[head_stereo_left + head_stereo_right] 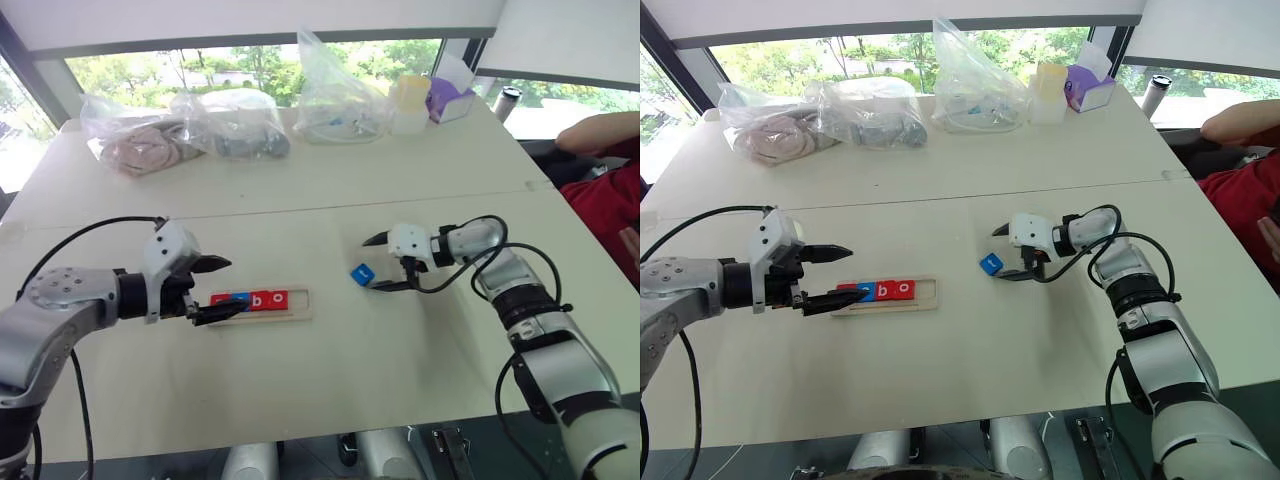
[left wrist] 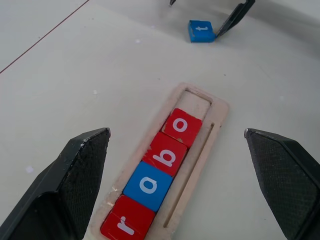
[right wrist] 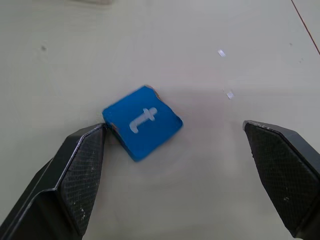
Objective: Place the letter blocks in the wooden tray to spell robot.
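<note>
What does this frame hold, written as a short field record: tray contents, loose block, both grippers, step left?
tray: wooden tray near table's front, left of centre
tiles in tray: four in a row, red r, blue, red b, red o
free slot: one, at the o end
loose tile: blue t block, flat on table, right of tray
left gripper: open, by the tray's r end
right gripper: open, straddling the t block, one finger at its edge
step left: t not yet in tray

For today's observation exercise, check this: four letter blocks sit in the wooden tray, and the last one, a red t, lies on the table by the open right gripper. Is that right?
Not quite: the t block is blue, not red, as the right wrist view shows. The rest holds: four blocks sit in the wooden tray, and the right gripper is open beside the t.
</note>
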`<state>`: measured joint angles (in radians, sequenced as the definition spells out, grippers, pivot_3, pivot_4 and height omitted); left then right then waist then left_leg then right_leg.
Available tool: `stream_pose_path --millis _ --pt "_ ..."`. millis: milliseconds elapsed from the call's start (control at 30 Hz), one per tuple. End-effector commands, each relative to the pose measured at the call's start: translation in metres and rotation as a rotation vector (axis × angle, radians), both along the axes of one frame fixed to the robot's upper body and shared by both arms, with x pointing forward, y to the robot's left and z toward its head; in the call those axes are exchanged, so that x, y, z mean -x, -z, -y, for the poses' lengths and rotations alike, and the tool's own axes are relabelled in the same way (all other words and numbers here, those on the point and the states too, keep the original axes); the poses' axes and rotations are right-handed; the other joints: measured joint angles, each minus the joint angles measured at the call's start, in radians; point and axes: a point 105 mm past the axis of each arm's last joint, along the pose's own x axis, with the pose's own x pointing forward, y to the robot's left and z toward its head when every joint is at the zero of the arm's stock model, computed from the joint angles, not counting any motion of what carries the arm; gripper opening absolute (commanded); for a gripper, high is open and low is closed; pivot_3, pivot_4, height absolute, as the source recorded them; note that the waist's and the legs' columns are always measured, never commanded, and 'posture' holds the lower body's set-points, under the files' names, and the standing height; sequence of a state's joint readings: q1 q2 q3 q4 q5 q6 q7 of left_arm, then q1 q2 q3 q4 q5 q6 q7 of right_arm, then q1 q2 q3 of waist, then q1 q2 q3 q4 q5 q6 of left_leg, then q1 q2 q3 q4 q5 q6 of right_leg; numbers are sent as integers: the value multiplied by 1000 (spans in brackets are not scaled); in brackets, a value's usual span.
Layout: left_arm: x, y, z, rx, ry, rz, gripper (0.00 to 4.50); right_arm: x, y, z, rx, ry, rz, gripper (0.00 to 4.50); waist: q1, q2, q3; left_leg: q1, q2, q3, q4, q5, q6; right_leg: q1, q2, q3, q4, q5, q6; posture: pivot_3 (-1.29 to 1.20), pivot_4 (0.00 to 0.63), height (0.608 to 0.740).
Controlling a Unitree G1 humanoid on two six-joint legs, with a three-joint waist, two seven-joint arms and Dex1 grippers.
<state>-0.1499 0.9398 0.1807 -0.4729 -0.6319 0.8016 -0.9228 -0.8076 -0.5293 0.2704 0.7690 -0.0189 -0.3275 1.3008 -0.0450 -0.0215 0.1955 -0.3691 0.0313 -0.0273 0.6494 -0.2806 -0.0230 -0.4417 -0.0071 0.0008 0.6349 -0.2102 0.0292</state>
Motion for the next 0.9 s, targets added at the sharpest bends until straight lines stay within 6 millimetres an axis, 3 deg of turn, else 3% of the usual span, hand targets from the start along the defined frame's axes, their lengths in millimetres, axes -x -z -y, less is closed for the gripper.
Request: stream_pose_path --millis 33,300,400,500,567,733,900 --pt "0 -8 -1 -7 -2 39 4500 1 -2 -10 2 -34 7 4486 1 0 0 0 0 0 0 0 0 0 0 0 0 0 0 0 150 740" --pt "-1 -7 -2 -12 -5 43 4500 1 -2 -10 -12 -26 -35 4486 1 0 0 0 0 0 0 0 0 0 0 0 0 0 0 0 150 740" --pt "-1 -7 -1 -12 -5 42 4500 4 2 -6 -6 -29 -82 3639 1 0 0 0 0 0 0 0 0 0 0 0 0 0 0 0 150 740" --pt "-1 -7 -1 -12 -5 44 4500 7 5 -3 -23 -31 -130 2181 2 0 0 0 0 0 0 0 0 0 -1 0 0 0 0 0 150 740" --pt "-2 -7 -1 -11 -5 44 4500 8 3 -4 -33 -34 -141 1656 2 0 0 0 0 0 1 0 0 0 -1 0 0 0 0 0 150 740" --pt "-2 -7 -2 -14 -6 45 4500 7 -2 -7 -53 -10 -155 1645 2 0 0 -1 0 0 1 0 -1 0 -1 0 0 0 0 0 150 740" --pt "-2 -8 -2 -14 -9 48 4500 7 -24 -26 -128 31 -161 1645 2 0 0 -1 0 0 1 0 -1 -1 -1 0 0 0 0 0 150 740"
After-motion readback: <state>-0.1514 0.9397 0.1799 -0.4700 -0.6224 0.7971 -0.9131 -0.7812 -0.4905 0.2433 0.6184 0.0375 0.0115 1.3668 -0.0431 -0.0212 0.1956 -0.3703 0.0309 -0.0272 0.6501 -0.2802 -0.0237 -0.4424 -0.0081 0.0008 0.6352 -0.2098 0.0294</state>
